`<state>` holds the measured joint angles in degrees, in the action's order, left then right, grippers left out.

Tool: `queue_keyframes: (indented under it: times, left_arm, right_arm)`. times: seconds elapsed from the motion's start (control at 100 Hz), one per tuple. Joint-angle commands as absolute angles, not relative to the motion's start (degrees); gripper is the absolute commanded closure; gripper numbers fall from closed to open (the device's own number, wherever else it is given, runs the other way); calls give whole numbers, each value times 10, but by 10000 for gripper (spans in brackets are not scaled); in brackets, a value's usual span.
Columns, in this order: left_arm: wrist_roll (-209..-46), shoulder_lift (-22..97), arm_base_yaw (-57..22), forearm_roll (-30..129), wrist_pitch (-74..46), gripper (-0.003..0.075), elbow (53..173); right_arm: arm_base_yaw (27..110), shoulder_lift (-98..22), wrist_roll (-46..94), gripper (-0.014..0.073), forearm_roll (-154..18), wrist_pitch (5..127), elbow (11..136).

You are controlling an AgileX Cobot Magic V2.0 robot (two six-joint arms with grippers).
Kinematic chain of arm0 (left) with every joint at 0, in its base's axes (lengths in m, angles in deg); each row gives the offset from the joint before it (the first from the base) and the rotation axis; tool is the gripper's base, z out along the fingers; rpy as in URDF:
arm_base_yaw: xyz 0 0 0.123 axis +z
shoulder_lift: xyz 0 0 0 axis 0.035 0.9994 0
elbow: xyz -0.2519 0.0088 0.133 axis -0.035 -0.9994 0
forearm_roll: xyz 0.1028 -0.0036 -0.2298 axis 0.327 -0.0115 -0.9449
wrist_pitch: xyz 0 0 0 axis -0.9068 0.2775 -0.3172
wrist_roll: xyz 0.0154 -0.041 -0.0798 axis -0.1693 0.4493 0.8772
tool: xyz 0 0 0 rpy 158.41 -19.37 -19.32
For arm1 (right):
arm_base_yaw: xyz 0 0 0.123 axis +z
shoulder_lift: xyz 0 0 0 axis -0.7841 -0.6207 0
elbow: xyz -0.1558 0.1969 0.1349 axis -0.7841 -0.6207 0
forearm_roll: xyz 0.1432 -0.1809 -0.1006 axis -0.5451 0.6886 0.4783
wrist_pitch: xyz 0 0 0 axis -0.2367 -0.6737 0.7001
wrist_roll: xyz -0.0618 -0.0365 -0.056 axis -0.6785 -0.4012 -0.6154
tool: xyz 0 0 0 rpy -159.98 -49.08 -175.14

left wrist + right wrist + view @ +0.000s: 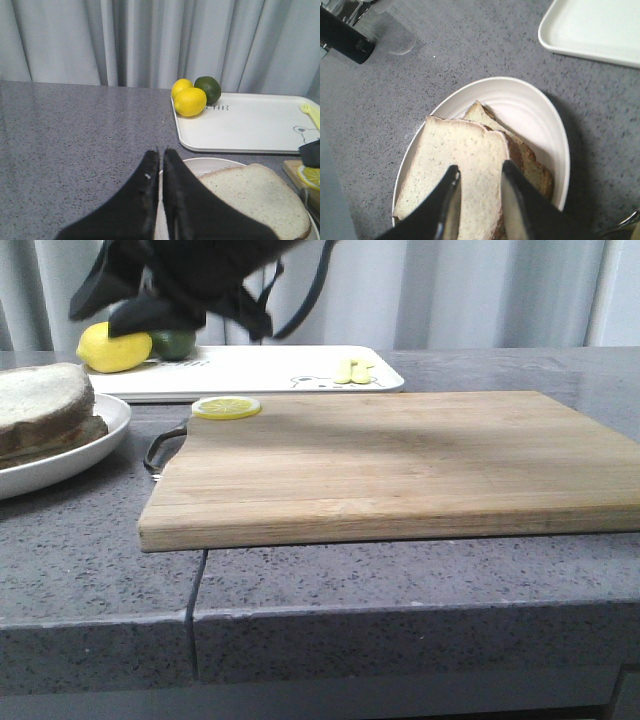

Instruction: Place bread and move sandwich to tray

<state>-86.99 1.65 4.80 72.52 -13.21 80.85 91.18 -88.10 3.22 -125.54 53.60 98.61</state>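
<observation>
Pale bread (455,160) with a brown crust lies on top of other slices on a round white plate (540,115). My right gripper (480,167) hovers partly open, up and to the right of the bread. My left gripper (161,150) is shut and empty, high above the table, with the bread (250,192) to its side. In the front view the bread (40,395) sits at the far left, under a black arm (180,280). The white tray (260,365) lies behind. The stacked bread on the plate is the sandwich.
A wooden cutting board (400,460) fills the middle, with a lemon slice (227,407) at its back left corner. Two lemons (190,100) and a lime (207,89) sit on the tray's corner. The table's front edge runs just below the board.
</observation>
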Motion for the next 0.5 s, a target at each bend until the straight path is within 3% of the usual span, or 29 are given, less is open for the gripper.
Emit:
queue_keyframes:
  times: [0.0,0.08,0.24,0.49]
  left_arm:
    - [-869,58,48,750,-151,644,864]
    - [-869,96,49,750,-135,546,897]
    - [-869,177,49,758,-77,422,951]
    - [-864,311,90,738,36,414,1032]
  right_arm:
    - [909,-820,18,522,-1219,544,1006]
    - [909,-799,18,669,-1177,534,1005]
    - [909,-754,18,655,-1100,488,1005]
    - [910,-681,18,655,-1067,451,985]
